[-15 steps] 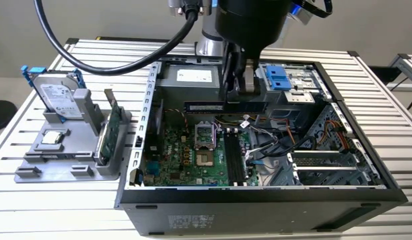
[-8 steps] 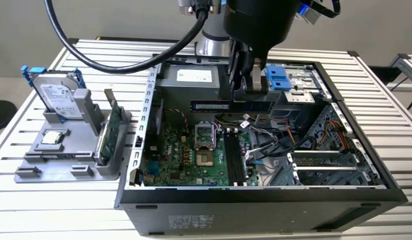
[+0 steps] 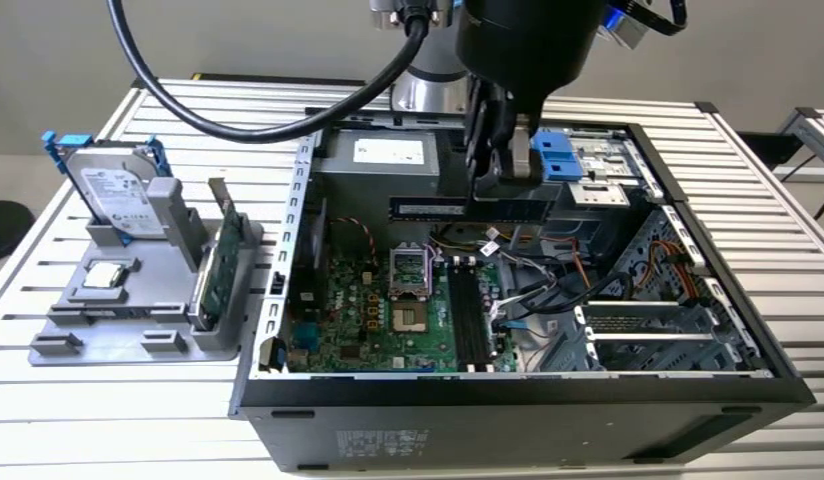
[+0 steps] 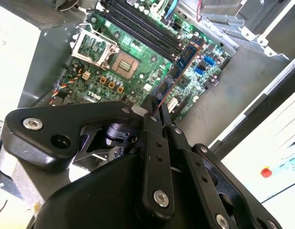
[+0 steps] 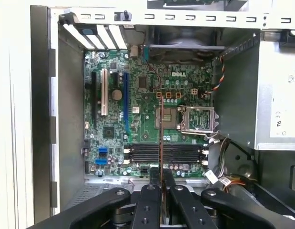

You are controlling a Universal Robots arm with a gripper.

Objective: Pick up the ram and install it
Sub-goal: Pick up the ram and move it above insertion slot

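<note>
Grey plastic holder (image 3: 99,300) sits on the slatted desk (image 3: 65,400) at the exterior view's left. It carries a silver hard drive (image 3: 119,190) and an upright green card (image 3: 215,275). To the right of it lies the open computer case (image 3: 519,400).

Above the board inside the case, the claw (image 3: 499,185) is closed on the ram (image 3: 446,208). It grips this dark thin stick near its middle, and the stick hangs level in the air, clear of the board. The black memory slots (image 3: 468,320) are below it and nearer to the camera. In the first wrist view the ram (image 5: 161,157) shows edge-on between the fingers (image 5: 149,200) and lies across the slots (image 5: 164,153), not along them.

I judge that the pick-up is done and the install step is in hand. Seating the stick calls for its long edge to be parallel with one slot and directly above it.
</note>
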